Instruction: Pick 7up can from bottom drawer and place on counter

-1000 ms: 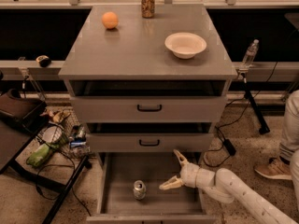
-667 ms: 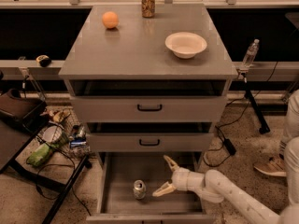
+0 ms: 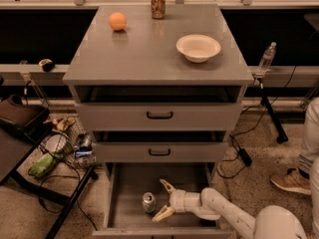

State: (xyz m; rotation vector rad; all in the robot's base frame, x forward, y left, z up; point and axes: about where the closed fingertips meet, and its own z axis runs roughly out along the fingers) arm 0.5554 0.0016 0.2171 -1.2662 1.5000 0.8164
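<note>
The 7up can [image 3: 148, 202] stands upright in the open bottom drawer [image 3: 124, 183], left of its middle; I see its silver top and pale body. My gripper [image 3: 162, 200] reaches into the drawer from the right, open, its two cream fingers spread just to the right of the can, one fingertip [image 3: 163, 184] behind it and one in front. The fingers do not close on the can. The counter [image 3: 149, 49] is the grey top of the cabinet above.
On the counter stand an orange [image 3: 117, 21], a brown-gold can [image 3: 158, 2] and a white bowl [image 3: 198, 48]. Two closed upper drawers with black handles [image 3: 159, 115] overhang the open drawer. Clutter and cables [image 3: 60, 148] lie left; a person's shoe [image 3: 291, 180] is at right.
My gripper has moved left inside the bottom drawer, from about a hand's width right of the can to right beside it. The can has not moved.
</note>
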